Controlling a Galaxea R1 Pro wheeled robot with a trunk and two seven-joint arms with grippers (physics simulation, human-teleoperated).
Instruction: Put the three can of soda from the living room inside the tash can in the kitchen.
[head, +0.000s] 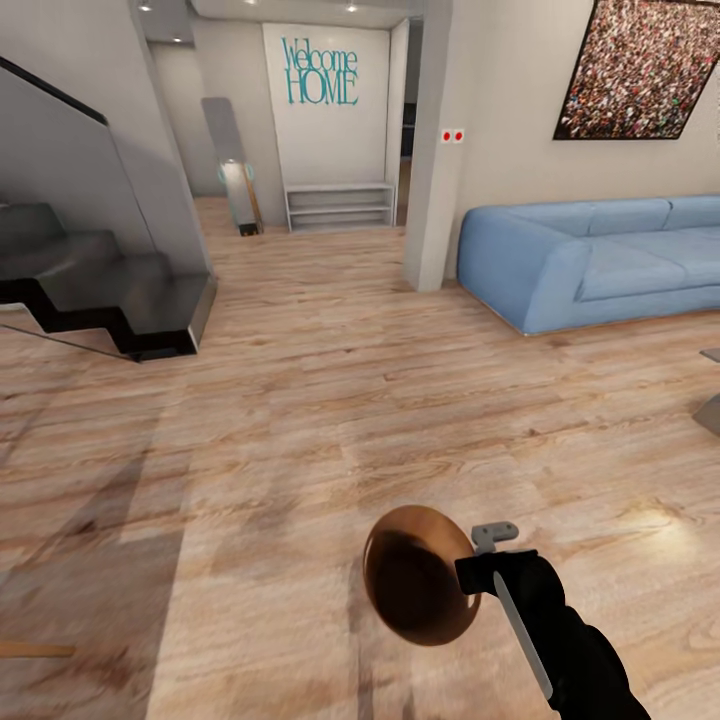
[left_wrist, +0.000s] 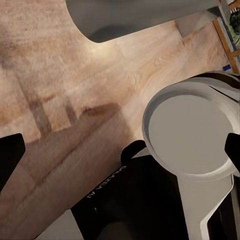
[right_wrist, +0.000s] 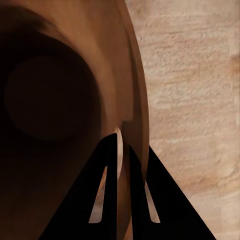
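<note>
Gripping 1 copper-brown tash can (head: 420, 590) by its rim, the right gripper (head: 478, 572) is holding it low and near in the head view, just above the light wood plank floor (head: 300, 420). In the right wrist view the 2 black fingers (right_wrist: 102, 195) are clenching the rim of the tash can (right_wrist: 65, 100), 1 finger inside the dark mouth and 1 outside the wall. The bin is tilting so that its round dark mouth is facing the camera, and nothing can be made out in its dark inside.

Across the room, 1 blue sofa (head: 600, 260) is standing far right against the wall, under 1 large framed picture (head: 645, 65). At far left 1 dark staircase (head: 110, 290) is stepping down to the floor. Straight ahead, 1 white wall panel is carrying the teal words "Welcome HOME" (head: 320, 72) above 1 low white shelf (head: 338, 205). 1 pale pillar (head: 435, 180) is standing between that panel and the sofa.

In the left wrist view, the left gripper (left_wrist: 122, 150) is showing 2 dark fingertips (left_wrist: 10, 155) at the frame's edges, standing wide apart and grasping nothing, over the wood floor and the robot's own white and black body (left_wrist: 190, 135).
</note>
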